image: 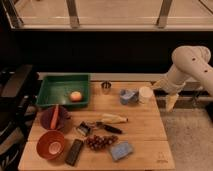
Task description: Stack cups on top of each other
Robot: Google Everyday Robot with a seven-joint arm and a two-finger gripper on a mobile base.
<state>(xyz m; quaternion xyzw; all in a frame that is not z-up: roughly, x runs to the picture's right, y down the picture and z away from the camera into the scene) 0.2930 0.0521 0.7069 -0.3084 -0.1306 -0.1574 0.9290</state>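
reaching in from the right edge with a cream arm (192,64), elbow high, forearm sloping down-left to a gripper (171,102) pointed downward.

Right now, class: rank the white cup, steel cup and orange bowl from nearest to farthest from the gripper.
1. White cup, right beside the gripper, far right.
2. Steel cup, back middle.
3. Orange bowl, front left corner.

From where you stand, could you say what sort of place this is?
Probably an indoor robot test space: a wooden table holding a cream-white cup, a steel cup and a green bin, windows behind, and the gripper beside its right edge.
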